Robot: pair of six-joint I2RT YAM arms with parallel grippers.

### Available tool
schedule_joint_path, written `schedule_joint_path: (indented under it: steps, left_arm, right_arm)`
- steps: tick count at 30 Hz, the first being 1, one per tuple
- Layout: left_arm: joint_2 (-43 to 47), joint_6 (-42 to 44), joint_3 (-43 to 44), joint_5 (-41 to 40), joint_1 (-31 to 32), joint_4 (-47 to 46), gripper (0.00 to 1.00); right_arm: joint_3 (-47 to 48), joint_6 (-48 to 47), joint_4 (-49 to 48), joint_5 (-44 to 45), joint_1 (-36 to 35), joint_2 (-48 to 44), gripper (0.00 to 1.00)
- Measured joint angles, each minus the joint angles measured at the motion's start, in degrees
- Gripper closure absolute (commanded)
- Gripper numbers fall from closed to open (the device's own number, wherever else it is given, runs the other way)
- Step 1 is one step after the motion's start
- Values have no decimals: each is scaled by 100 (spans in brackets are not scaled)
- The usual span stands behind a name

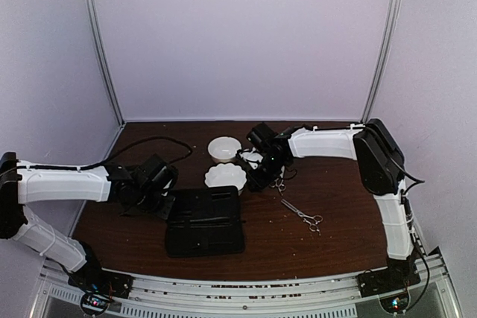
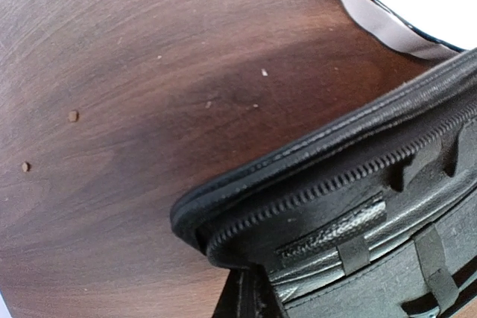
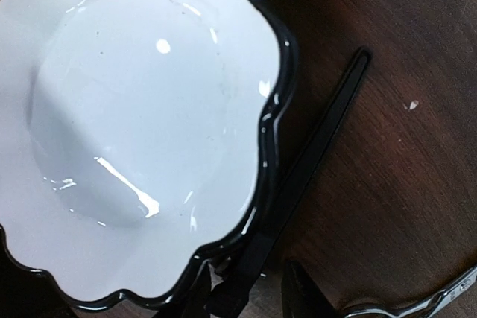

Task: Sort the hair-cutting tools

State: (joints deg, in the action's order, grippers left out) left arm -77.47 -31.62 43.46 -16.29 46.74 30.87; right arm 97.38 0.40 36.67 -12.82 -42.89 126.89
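Beside the scalloped bowl (image 3: 134, 124), just outside its dark rim and flat on the table (image 1: 335, 184): the black stick (image 3: 328, 121). I count one in view and cannot find a second. I judge it thin, light and stiff. It lies so low on the wood that there is little to get under, and it is smooth enough to skid or swivel if nipped off-centre. The best hold is across its width at the near end, with the fingers pressed down to the tabletop. My right gripper (image 3: 261, 297) sits at that end with its jaws part-way apart. Whether they already pinch the stick I cannot tell. Scissors, two counted: the first scissors (image 1: 279, 182) lie just right of the bowl by my right wrist, with only a ring handle showing in the wrist view. The second scissors (image 1: 302, 216) lie farther right of the bowl and nearer me, well apart from it. Both look like slick, rigid, light metal with pointed tips, so I would take them at the pivot rather than by the rings. Bowls, two: the scalloped one, empty, and the plain bowl (image 1: 224, 147) just behind it. Case, one: the black case (image 1: 205, 223), open, in front of the bowl. My left gripper (image 1: 158, 188) is at the case's far-left corner with its fingers pressed together. I cannot tell if they nip the edge.
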Motion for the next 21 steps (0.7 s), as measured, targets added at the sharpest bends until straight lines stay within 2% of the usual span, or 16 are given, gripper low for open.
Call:
schedule_joint_path:
  steps: [6, 12, 21]
  left_arm:
    - [-28, -2, -31, 74, 138, -103, 100]
    - [-133, -7, -31, 131, 280, -188, 100]
    - [-780, -7, 249, 192, 903, -459, 100]
  right_arm:
    - [0, 149, -4, 195, 2, 13, 82]
    - [-216, 197, -162, 216, 103, -111, 86]
    - [-1460, 103, -264, 92, 721, -1475, 88]
